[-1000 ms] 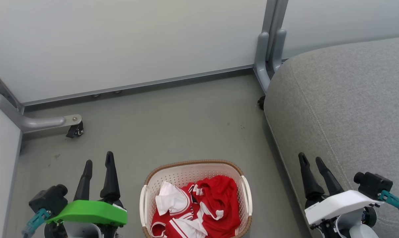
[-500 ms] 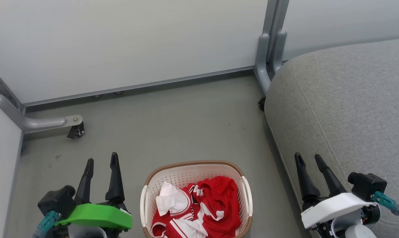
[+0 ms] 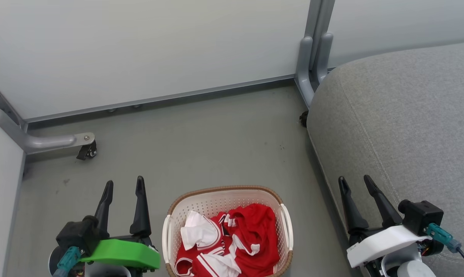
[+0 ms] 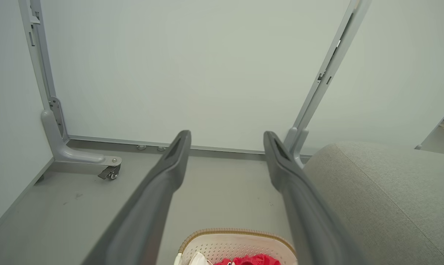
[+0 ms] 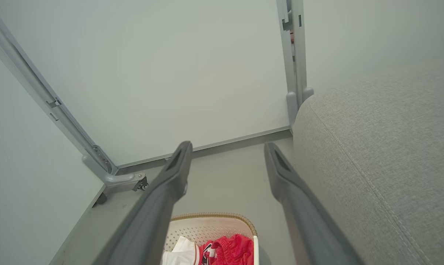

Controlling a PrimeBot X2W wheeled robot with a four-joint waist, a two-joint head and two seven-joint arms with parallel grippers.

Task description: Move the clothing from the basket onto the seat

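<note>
A dull grey floor (image 3: 216, 130) is boxed in by pale wall panels (image 3: 139, 50) on grey metal frames with a castor foot (image 3: 86, 151). A small cream perforated plastic basket (image 3: 224, 189) sits on the floor, left of the large grey fabric seat (image 3: 401, 115), and holds crumpled red-and-white clothing (image 3: 251, 234). Since a second ago the left gripper (image 3: 125, 181) has slid right towards it and the right gripper (image 3: 354, 178) slightly left. Both are spread wide and empty. The basket's white handles face left and right. Its near end is cropped, so its long axis is unclear.
</note>
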